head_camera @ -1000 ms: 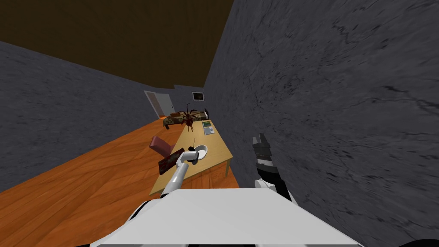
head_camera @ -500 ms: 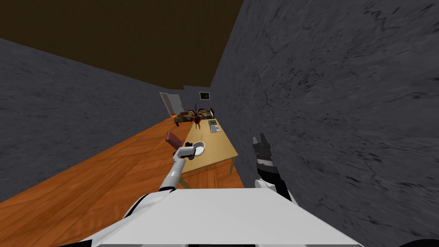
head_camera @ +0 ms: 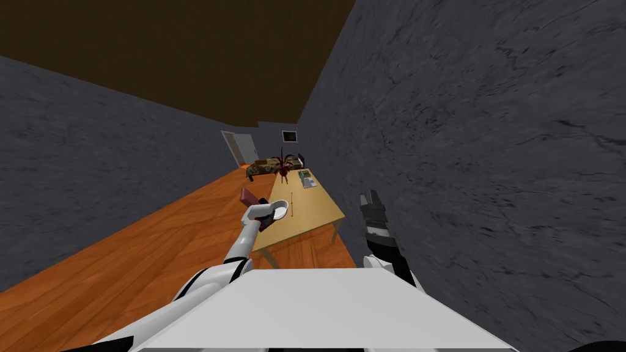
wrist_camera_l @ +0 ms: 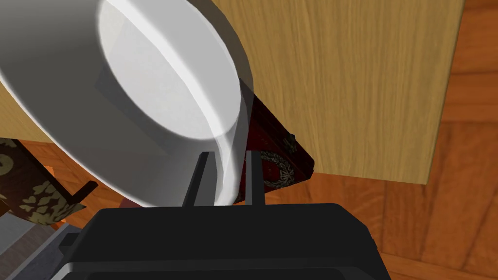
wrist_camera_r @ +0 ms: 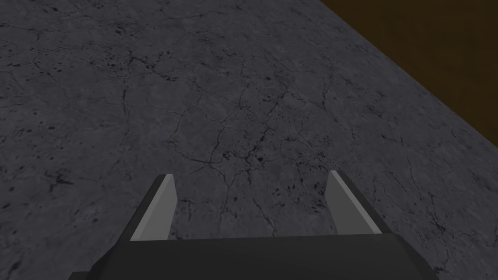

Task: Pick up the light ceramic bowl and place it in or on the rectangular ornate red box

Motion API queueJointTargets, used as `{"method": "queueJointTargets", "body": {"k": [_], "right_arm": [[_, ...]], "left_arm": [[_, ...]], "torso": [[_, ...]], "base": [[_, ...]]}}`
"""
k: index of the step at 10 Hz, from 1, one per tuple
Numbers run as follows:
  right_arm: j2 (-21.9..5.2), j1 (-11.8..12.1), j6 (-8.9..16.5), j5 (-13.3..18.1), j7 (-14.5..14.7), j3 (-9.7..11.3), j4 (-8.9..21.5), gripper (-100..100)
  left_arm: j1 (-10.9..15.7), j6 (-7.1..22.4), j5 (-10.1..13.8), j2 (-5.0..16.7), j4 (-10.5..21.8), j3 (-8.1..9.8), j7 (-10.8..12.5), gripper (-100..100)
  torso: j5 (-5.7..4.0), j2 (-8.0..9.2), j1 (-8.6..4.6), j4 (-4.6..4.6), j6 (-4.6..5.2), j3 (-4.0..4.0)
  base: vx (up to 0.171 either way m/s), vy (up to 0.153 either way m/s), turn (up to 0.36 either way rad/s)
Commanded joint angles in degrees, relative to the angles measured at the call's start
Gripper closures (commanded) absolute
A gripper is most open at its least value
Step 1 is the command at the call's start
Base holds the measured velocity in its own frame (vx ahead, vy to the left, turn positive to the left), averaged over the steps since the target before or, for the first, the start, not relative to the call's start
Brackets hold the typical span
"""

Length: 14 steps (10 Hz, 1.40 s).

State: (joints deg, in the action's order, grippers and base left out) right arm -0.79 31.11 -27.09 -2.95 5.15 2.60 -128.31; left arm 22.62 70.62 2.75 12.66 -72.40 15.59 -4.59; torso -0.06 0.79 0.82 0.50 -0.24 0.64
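Change since a second ago: the white bowl point(head_camera: 279, 211) is off the middle of the table point(head_camera: 313, 211) and has travelled with the left arm toward the table's left edge; my head view has also swung a little, so part of the shift is my own.
Step in hand: carrying the bowl across to the red box, by my reading; the pick-up looks done and the placing has not begun.
Left gripper point(wrist_camera_l: 227, 155): nearly closed, its two blades pressing either side of the bowl's wall at the rim, so the bowl hangs from one edge and not from under its base.
Bowl position: held above the table's left edge, with nothing seen supporting it but the fingers.
Red box point(wrist_camera_l: 283, 149): lies beyond the bowl as the wrist camera looks, at the table's edge, dark red with a pale wreath ornament; most of it is hidden behind the bowl, so I cannot tell whether a lid is open or shut.
Right gripper point(wrist_camera_r: 250, 177): blades wide apart and holding nothing, raised beside the grey wall, idle.
Next move calls for: bringing the bowl squarely over the box, levelling it, lowering until it rests, then spreading the fingers.
Risk, as a judgement: a one-sided rim grip could let the bowl swing or slip; a slow descent seems wise.
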Motion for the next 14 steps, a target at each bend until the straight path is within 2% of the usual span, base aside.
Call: {"method": "queueJointTargets", "body": {"k": [1,6,9,10,11,14], "right_arm": [[0.00,0.00,0.00,0.00,0.00,0.00,0.00,0],[0.00,0.01,0.00,0.00,0.00,0.00,0.00,0],[0.00,0.01,0.00,0.00,0.00,0.00,0.00,0],[0.01,0.01,0.00,0.00,0.00,0.00,0.00,0],[0.02,0.02,0.00,0.00,0.00,0.01,0.00,0],[0.02,0.03,0.00,0.00,0.00,0.02,0.00,0]], "left_arm": [[0.48,1.45,0.68,0.88,0.04,0.75,-0.05,100],[1.96,5.06,3.62,3.24,1.18,3.01,-0.05,100],[1.79,7.07,6.06,3.31,0.23,4.12,-0.22,100],[1.75,6.64,5.52,3.35,0.47,3.93,-0.11,100],[1.73,6.80,5.62,3.31,0.41,3.96,-0.12,-100],[1.72,6.79,5.61,3.32,0.42,3.96,-0.11,-100]], "torso": [[0.00,0.00,0.00,0.00,0.00,0.00],[-0.07,-0.18,-0.22,0.04,0.07,-0.05],[-0.13,-0.11,-0.39,0.12,0.18,0.01],[-0.17,-0.11,-0.57,0.14,0.19,0.02],[-0.26,-0.19,-0.89,0.14,0.13,-0.01],[-0.34,-0.27,-1.21,0.12,0.15,-0.05]], "base": [[-0.056,0.250,-0.136],[-0.042,0.231,-0.204],[-0.055,0.202,-0.280],[-0.022,0.067,-0.052],[-0.004,0.014,0.009],[-0.001,0.002,0.000]]}}
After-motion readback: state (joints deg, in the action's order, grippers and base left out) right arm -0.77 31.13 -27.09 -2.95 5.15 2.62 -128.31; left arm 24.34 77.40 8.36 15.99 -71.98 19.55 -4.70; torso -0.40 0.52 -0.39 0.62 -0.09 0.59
